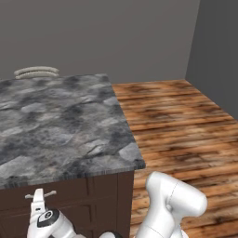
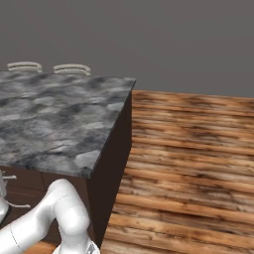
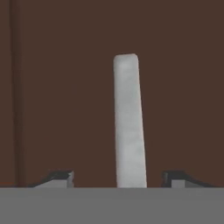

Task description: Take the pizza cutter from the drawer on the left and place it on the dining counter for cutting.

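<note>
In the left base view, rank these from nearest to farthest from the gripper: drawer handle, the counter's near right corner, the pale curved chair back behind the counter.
1. Drawer handle: the silver bar directly ahead of the open gripper, between its fingertips.
2. Near right corner of the dining counter: up and to the right.
3. Chair back: beyond the counter's far edge, top left.

Flat, even light; soft blur.
</note>
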